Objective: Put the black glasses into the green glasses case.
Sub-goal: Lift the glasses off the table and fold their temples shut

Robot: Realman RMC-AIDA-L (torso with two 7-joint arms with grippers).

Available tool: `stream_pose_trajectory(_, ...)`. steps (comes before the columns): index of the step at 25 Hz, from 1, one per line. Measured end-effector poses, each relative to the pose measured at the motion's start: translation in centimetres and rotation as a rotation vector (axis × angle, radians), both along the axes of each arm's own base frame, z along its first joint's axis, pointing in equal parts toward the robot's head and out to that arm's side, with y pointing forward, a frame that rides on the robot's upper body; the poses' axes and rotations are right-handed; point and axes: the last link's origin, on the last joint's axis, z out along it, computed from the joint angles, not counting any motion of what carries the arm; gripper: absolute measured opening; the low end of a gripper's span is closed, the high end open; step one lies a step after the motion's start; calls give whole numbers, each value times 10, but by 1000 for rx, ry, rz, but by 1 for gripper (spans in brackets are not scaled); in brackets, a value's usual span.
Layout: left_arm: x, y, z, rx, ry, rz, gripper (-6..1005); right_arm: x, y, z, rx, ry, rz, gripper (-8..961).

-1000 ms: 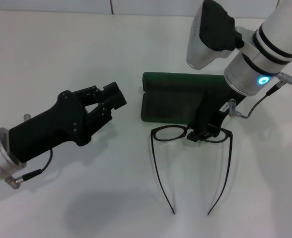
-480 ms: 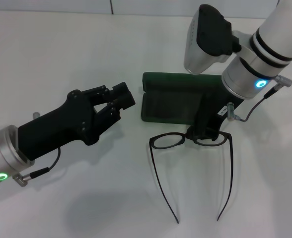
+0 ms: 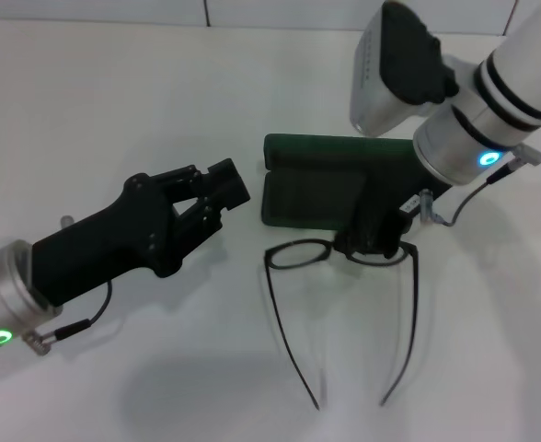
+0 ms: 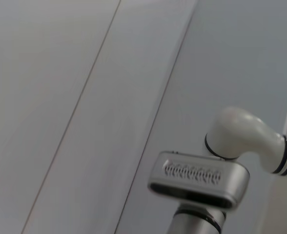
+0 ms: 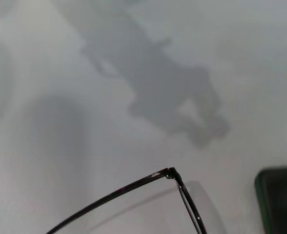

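Black glasses [image 3: 344, 267] sit just in front of the open green glasses case [image 3: 321, 191], temples unfolded; light, thin, fragile, so hold at the bridge. Right gripper [image 3: 374, 242] looks clamped on the frame near the bridge. Left gripper [image 3: 217, 189] hovers beside the case over the worktop [image 3: 114, 101], fingers apart

A bare robot test bench, likely a lab. A plain white table [image 3: 114, 110] carries two robot arms, without furnishings.

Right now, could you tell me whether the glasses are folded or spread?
Spread: both temple arms of the glasses stretch straight away from the lenses, apart from each other, toward the table's near edge.
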Motion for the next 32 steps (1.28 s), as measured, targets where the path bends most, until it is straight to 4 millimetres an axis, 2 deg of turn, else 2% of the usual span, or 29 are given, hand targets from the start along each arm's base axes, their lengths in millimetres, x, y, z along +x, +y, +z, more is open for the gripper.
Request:
stream_pose_trajectory(4,2,-5,2,8,-15,-33,179,1,-3,23,43,134,-47,40)
stream_pose_trajectory(10,13,-4,9,73,-46,-118,163,26,-13,65,132,391,-170,41)
stream_pose_trajectory(13,20,0,11,105,-68,-161,155,43,-23,80,163,506,-205,41)
stream_pose_trajectory(17,36,7,10,95,-108,-235,86,51,-34,92,167,650,-213,41)
stream_pose_trajectory(19,42,9,8,77,-116,-264,51,52,-37,97,172,707,-211,41)
stream_pose_trajectory(23,53,5,-4,33,-112,-342,51,51,-39,103,179,791,-214,41)
stream_pose_trajectory(32,68,8,-14,-10,-126,-400,51,46,-43,98,119,911,-168,40)
